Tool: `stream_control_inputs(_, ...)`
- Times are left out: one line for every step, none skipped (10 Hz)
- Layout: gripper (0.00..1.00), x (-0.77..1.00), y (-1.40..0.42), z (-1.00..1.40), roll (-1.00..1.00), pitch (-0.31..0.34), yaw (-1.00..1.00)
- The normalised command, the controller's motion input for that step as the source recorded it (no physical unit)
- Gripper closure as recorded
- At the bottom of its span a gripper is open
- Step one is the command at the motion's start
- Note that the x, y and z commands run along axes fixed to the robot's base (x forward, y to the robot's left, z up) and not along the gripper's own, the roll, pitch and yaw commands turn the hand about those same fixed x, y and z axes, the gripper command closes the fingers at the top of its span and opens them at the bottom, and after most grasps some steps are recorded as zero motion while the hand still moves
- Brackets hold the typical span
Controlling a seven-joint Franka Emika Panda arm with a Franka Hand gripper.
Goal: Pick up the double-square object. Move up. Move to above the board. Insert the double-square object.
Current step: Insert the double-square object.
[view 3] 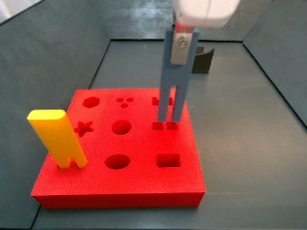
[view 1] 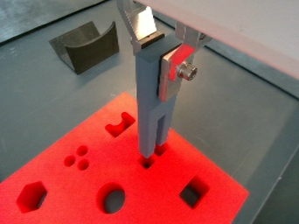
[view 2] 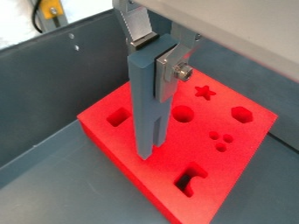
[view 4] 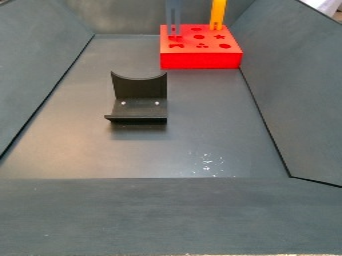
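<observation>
**Bar lined up over its twin square holes**

The double-square object (view 3: 171, 83) stands upright over the board (view 3: 72, 184), gripped at its top end by the tool (view 3: 181, 43); in a side view its two prongs reach down to the pair of small square holes (view 3: 164, 126) midway along one side of the slab, and whether the tips have entered or only touch the rim cannot be told from there; in a wrist view (view 1: 153, 105) one prong seems to sit at a hole's mouth, which suggests the insertion is at its start rather than finished. The tool is closed on the bar, one silver finger (view 2: 139, 24) flat against each broad face; holding it high leaves the whole lower length free to go down, and keeps the prongs square to the holes.

The board lies flat on the dark worktop (view 4: 187, 130); its other openings, a star (view 2: 205, 92), round holes and three dots (view 1: 77, 157), are free; a yellow post (view 3: 56, 137) already stands in a slot on the near side, well apart from the bar, so it should not get in the way.

A dark U-notched block (view 4: 138, 98) rests on the worktop well away from the board; it plays no part here.

My judgement: what remains is a straight, gentle push down; the risk is a small tilt or twist that jams one prong against the edge of its hole.
</observation>
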Motion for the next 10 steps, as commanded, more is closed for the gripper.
stream_control_inputs(1.00, -0.17, -0.06, -0.22, 0.02, -0.011, 0.15)
stream_control_inputs(1.00, -0.10, -0.07, -0.19, 0.00, -0.019, 0.13)
stream_control_inputs(1.00, -0.03, -0.13, -0.15, 0.00, -0.003, 0.11)
stream_control_inputs(1.00, 0.00, -0.16, -0.17, 0.00, -0.003, 0.03)
stream_control_inputs(1.00, 0.07, -0.16, -0.17, -0.03, -0.014, 0.00)
stream_control_inputs(1.00, 0.15, -0.09, -0.22, 0.00, -0.001, -0.11)
stream_control_inputs(1.00, 0.18, 0.00, -0.32, 0.03, 0.000, -0.25)
stream_control_inputs(1.00, 0.07, 0.01, -0.30, 0.10, 0.034, -0.28)
stream_control_inputs(1.00, 0.15, 0.00, -0.26, 0.08, 0.039, -0.27)
stream_control_inputs(1.00, 0.22, 0.00, -0.24, 0.05, 0.033, -0.25)
